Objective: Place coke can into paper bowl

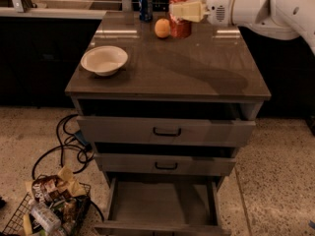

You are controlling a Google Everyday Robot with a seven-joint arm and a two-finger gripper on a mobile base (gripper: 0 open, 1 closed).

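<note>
The red coke can with a silver top is held in the air above the far part of the cabinet top, just right of the orange fruit. My gripper reaches in from the right on a white arm and is shut on the can, its cream fingers across the can's upper half. The paper bowl, shallow and off-white, sits empty near the left edge of the top, well to the left of and nearer than the can.
A dark blue can stands at the back edge. An orange fruit lies beside the held can. The grey cabinet top sits over drawers, the bottom drawer pulled open. A wire basket of litter and cables lie on the floor left.
</note>
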